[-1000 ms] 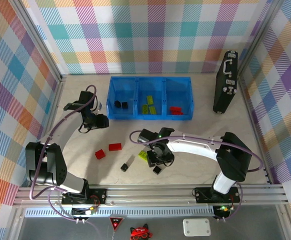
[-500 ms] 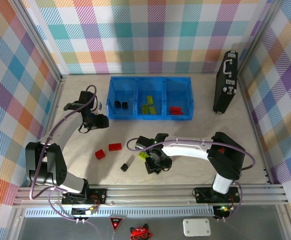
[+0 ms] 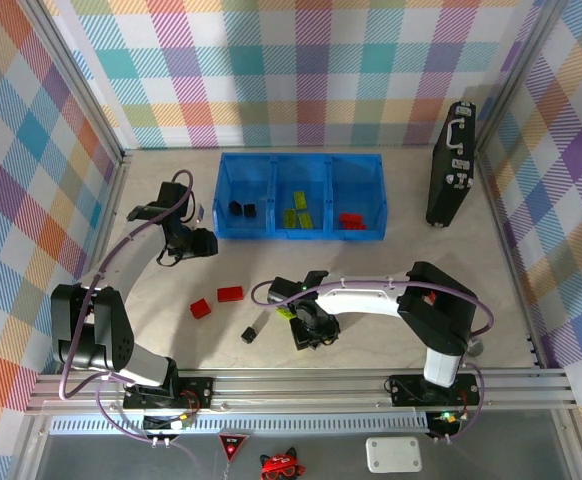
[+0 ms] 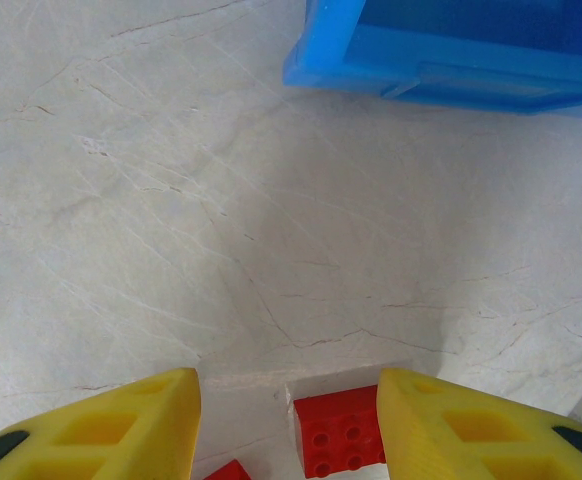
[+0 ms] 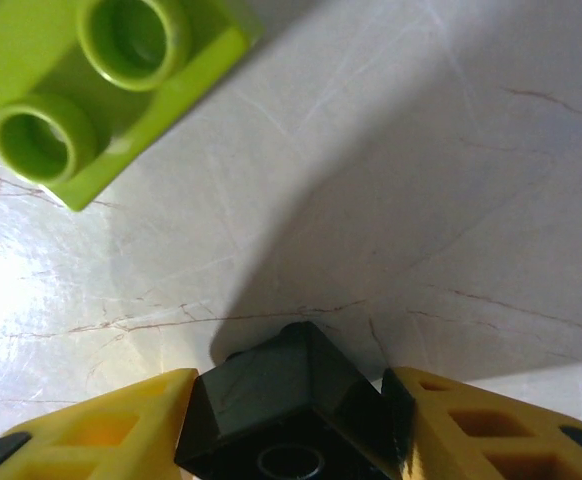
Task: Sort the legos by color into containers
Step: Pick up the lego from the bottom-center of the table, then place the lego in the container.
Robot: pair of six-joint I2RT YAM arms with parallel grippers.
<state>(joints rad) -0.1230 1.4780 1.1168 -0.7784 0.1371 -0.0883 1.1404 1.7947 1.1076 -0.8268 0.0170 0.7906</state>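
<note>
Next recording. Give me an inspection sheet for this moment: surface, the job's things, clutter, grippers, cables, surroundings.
Surface: pale marbled table, nothing spilled.
Job's things: blue bin holds sorted black bricks in its left compartment, sorted lime bricks in the middle, sorted red bricks on the right. Unsorted: loose red brick, second red brick, loose black brick, loose lime brick.
Clutter: black case by the right wall.
Grippers: left gripper open, gripping nothing; right gripper closing around a second black brick.
Cables: purple cables run along both arms, off the bricks.
Surroundings: plaid walls, metal frame rail.
</note>
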